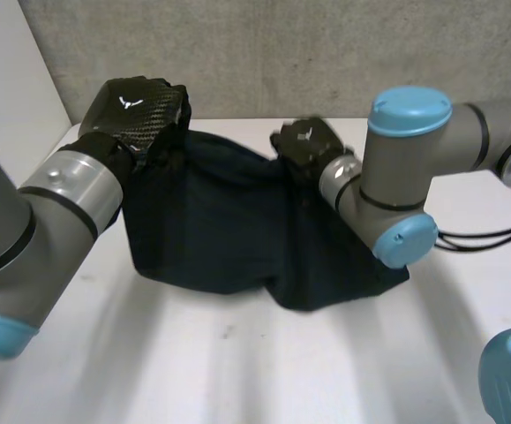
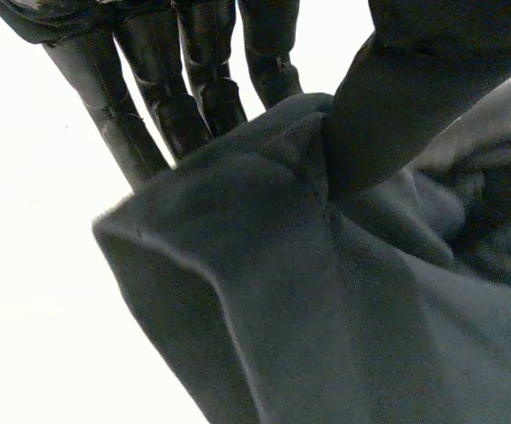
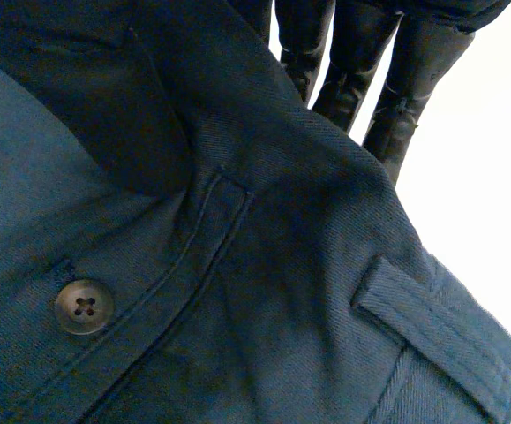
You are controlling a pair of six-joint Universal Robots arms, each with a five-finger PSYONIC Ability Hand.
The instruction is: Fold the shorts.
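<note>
Shorts (image 1: 211, 221), dark blue, hang between the two hands over the white table (image 1: 237, 371). The top edge is held up at the far side of the table, near the grey wall (image 1: 281, 53). The cloth drops down from there, and its bottom part rests on the table, closer to the robot.

The left hand (image 1: 136, 110) is at the top left corner of the shorts. In the left wrist view its fingers (image 2: 198, 79) are straight and go behind the cloth. Its thumb (image 2: 387, 97) comes down on the front side. The corner of the shorts (image 2: 326, 309) is pinched between them, so this hand has hold of the cloth.

The right hand (image 1: 306, 140) is on the top edge too, further along to the right. The right arm (image 1: 396, 177) crosses in front of that side of the shorts. One bottom corner pokes out under it.

In the right wrist view the fingers (image 3: 352, 71) are straight and sit behind a fold at the side of the shorts. The thumb presses on the front, so this hand pinches the cloth as well. A round button (image 3: 84, 306) shows at the pocket under the palm. A belt loop (image 3: 432, 327) is stitched on at the waistband.
</note>
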